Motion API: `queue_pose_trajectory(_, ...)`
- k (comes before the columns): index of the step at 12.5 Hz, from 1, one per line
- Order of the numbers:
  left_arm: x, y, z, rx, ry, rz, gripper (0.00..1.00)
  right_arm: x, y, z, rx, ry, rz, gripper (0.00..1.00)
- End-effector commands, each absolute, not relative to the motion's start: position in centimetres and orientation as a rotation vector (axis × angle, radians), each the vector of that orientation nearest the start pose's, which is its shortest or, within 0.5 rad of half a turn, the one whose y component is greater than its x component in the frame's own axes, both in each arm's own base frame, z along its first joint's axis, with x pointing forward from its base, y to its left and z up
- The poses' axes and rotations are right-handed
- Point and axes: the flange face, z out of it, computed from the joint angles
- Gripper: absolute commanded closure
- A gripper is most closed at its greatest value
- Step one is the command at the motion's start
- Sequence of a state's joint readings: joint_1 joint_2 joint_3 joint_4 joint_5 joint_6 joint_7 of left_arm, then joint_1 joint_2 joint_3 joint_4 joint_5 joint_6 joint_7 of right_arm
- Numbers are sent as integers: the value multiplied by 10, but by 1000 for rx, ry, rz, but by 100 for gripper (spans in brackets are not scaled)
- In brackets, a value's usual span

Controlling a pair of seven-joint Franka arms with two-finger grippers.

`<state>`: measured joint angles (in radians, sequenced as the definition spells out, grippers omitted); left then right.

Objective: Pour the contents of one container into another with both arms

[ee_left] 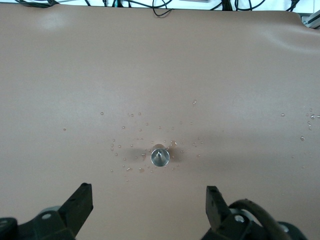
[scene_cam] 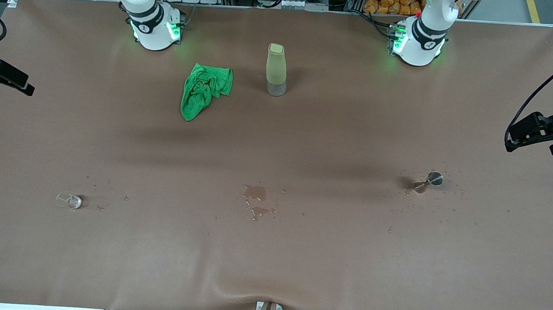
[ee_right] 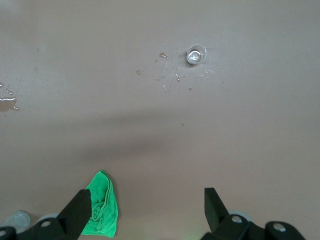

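A small metal jigger point(scene_cam: 430, 179) stands toward the left arm's end of the table, ringed by water droplets, and appears again in the left wrist view point(ee_left: 160, 157). A small clear glass point(scene_cam: 69, 201) stands toward the right arm's end, also caught by the right wrist view point(ee_right: 196, 55). Between the two arm bases stands a tall yellow-green bottle point(scene_cam: 276, 70). My left gripper point(ee_left: 148, 190) hangs open high over bare table by the jigger. My right gripper point(ee_right: 146, 192) is open high over bare table beside the green cloth. Neither holds anything.
A crumpled green cloth point(scene_cam: 205, 91) lies near the right arm's base, beside the bottle, and shows in the right wrist view point(ee_right: 102, 210). A water puddle point(scene_cam: 256, 193) lies mid-table, nearer the front camera than the bottle. The brown table cover point(scene_cam: 269, 261) bulges at its near edge.
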<state>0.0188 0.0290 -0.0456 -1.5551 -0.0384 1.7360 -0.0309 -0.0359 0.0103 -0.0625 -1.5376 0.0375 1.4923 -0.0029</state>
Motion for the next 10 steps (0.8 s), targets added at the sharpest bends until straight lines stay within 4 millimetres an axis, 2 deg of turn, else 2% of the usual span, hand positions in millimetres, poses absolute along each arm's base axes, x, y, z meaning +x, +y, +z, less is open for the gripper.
queue_pose_trajectory(1, 581, -19, 635, -3160, 1, -259, 0, 554, -42, 625, -3092, 132, 99, 0)
queue_pose_trajectory(3, 581, -19, 635, -3162, 1, -256, 0, 561, -32, 612, -3098, 102, 133, 0)
queue_pose_trajectory(6, 581, -19, 636, -3160, 9, -259, 0, 567, -27, 600, -3103, 101, 175, 0)
queue_pose_trajectory(10, 581, -13, 636, -3156, 9, -259, 0, 560, -54, 608, -3101, 160, 167, 0)
